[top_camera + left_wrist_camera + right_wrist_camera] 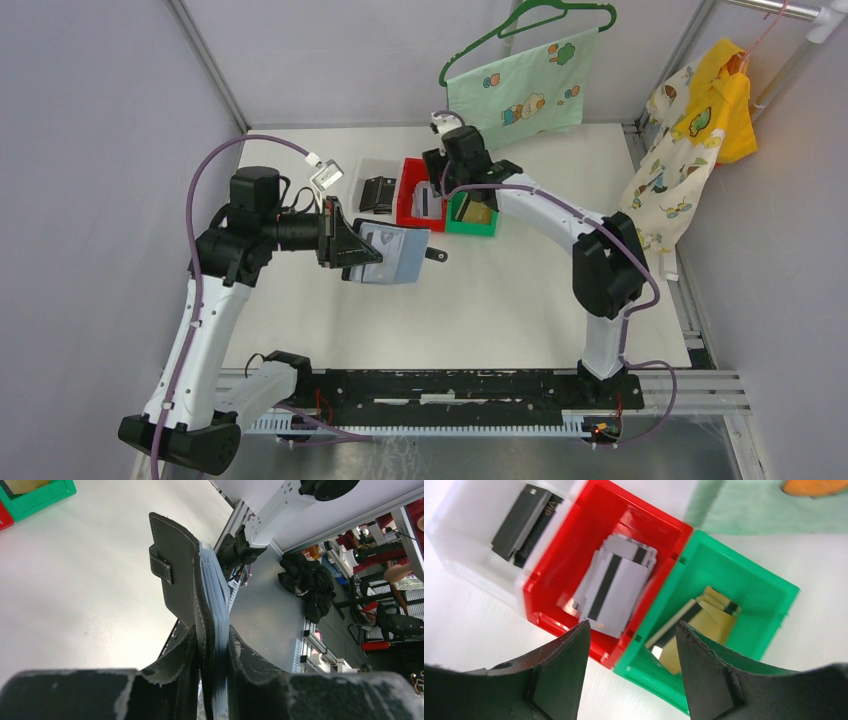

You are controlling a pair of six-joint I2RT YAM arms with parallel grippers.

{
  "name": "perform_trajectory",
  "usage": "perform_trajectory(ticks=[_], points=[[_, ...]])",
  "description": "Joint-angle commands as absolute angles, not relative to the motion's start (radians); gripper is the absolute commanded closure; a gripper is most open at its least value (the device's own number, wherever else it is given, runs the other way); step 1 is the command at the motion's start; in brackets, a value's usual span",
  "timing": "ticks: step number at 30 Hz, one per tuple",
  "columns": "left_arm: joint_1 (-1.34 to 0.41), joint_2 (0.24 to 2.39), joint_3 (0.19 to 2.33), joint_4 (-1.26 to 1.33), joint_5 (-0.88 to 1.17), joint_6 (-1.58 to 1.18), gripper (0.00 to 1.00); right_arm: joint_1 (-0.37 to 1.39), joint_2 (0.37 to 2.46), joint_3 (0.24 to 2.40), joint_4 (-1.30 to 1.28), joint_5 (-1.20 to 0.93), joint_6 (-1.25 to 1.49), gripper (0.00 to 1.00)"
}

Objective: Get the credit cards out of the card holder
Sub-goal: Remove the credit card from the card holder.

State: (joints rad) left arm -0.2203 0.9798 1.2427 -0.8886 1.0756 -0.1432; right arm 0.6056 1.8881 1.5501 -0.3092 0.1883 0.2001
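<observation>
My left gripper (pixel 358 256) is shut on the card holder (pixel 392 255), a black folding wallet held open above the table, its grey-blue lining up and its snap tab to the right. In the left wrist view the jaws (pixel 212 642) pinch the holder (pixel 180 565) edge-on, with its grey-blue pockets pressed together. My right gripper (pixel 447 190) is open and empty above the bins. In the right wrist view (pixel 631 627) whitish-grey credit cards (pixel 616 580) lie in the red bin (pixel 555 555). Tan-gold cards (pixel 706 612) lie in the green bin (pixel 744 560).
A clear bin (pixel 464 510) left of the red bin holds a black folded object (pixel 524 522); it also shows in the top view (pixel 378 193). A printed cloth on a green hanger (pixel 515 95) hangs at the back. Yellow printed garments (pixel 700 130) hang at the right.
</observation>
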Motion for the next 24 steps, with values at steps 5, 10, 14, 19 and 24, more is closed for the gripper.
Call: perform_trajectory(ticks=[5,10,14,19,24], points=[[-0.218,0.950,1.299,-0.860,1.125,-0.116,0.98,0.635,2.051,1.737,-0.391,0.304,0.198,0.30],[-0.218,0.949,1.304,-0.862,1.127,-0.114,0.98,0.652,2.059,1.722,-0.385,0.401,0.198,0.31],[-0.218,0.950,1.305,-0.863,1.129,-0.116,0.98,0.656,2.056,1.696,-0.362,0.387,0.209,0.33],[-0.219,0.946,1.306,-0.863,1.131,-0.118,0.98,0.656,2.080,1.689,-0.352,0.373,0.217,0.38],[-0.218,0.941,1.301,-0.864,1.133,-0.118,0.98,0.655,2.088,1.660,-0.343,0.361,0.234,0.45]])
